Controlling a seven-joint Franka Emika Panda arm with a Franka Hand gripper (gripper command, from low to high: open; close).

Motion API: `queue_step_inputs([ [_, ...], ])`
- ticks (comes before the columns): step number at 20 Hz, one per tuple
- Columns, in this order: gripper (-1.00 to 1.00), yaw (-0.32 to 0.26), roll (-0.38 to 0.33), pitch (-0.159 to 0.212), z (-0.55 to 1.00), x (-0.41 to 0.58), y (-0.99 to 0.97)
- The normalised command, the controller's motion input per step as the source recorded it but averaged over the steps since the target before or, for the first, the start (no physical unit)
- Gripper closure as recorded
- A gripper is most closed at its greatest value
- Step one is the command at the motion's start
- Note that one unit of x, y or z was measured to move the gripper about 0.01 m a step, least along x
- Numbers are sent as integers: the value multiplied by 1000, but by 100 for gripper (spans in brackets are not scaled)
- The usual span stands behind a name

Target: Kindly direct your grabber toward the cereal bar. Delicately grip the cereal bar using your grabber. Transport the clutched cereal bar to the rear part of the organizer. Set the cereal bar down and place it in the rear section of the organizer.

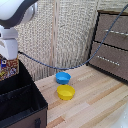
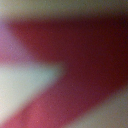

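Cereal bar (image 1: pixel 8 68): yellow-orange box with red-brown print, seen at the exterior view's left edge, hanging directly under the white block of the arm, above the organizer's far compartment. I could not tell whether its lower end touched the rim.
Grabber (image 1: pixel 7 61): white block visible; fingers hidden behind the bar and cut by the frame edge. The jaws were closed on something, most likely the bar; the bar sat right where the fingers would be.
Wrist camera: I got only a blur of dark red, a pale wedge and a purple patch; nothing identifiable.
Organizer (image 1: pixel 24 102): black fabric-sided box at lower left of the exterior view, divider running across it, near compartment toward the camera, far one under the bar.
Arm (image 1: pixel 15 12): bulky white-and-grey body filling the upper left corner.
Cable (image 1: pixel 75 65): dark line sagging from the arm toward the upper right.
Blue bowl (image 1: pixel 63 77): on the wooden table (image 1: pixel 95 100), just beyond the yellow bowl (image 1: pixel 65 92).
Drawer cabinet (image 1: pixel 111 45): brown, at right, behind the table.
Backdrop (image 1: pixel 65 30): woven beige screen.
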Motion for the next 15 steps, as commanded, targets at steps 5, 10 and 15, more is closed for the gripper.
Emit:
queue_step_inputs([
  [5,100,-71,0,37,-142,471,117],
  [10,-100,-2,0,61,-67,242,36],
  [15,-100,-80,4,107,127,122,-155],
])
